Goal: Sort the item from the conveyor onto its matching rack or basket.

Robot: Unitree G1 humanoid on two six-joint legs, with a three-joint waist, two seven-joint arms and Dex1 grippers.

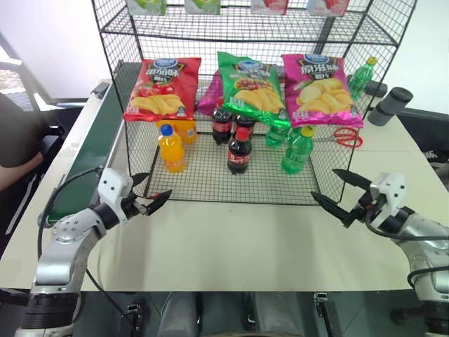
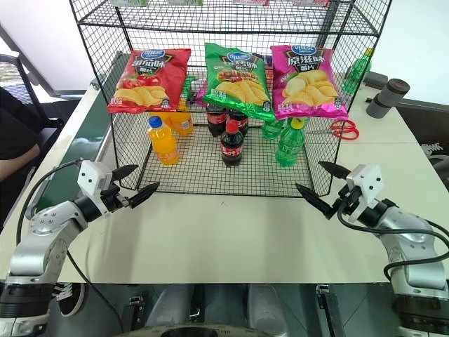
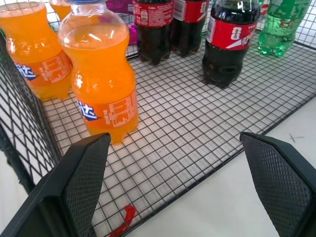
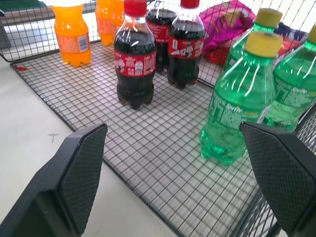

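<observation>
A white table (image 1: 231,239) is seen from above, with a black wire shelf unit standing at its far side. The unit's bottom tier is a wide, low wire-mesh basket (image 1: 210,184) with a grid floor. Three small cola bottles with red caps stand upright in the middle of this basket; the front cola bottle (image 1: 239,150) stands nearer the open front edge, with the other two just behind it. Orange-drink bottles (image 1: 172,148) stand toward the basket's left side and green bottles with yellow caps (image 1: 297,149) toward its right. Three crisp bags hang on the mesh above them. The dark-green conveyor (image 1: 91,151) runs along the table's left edge, and nothing is seen on the part of its belt that is visible. The left gripper (image 1: 150,200) is held level in front of the basket's left front corner, its two black fingers spread wide and nothing between them. The right gripper (image 1: 338,191) is held in front of the right front corner, likewise spread wide and empty. The cola appears to be already placed among its like, so the sorting is judged to be at or near its end. If a further item is to be fetched, the arms are best kept low and drawn clear of the wire frame, and the standing bottles should not be brushed, since they look light and easily toppled.
</observation>
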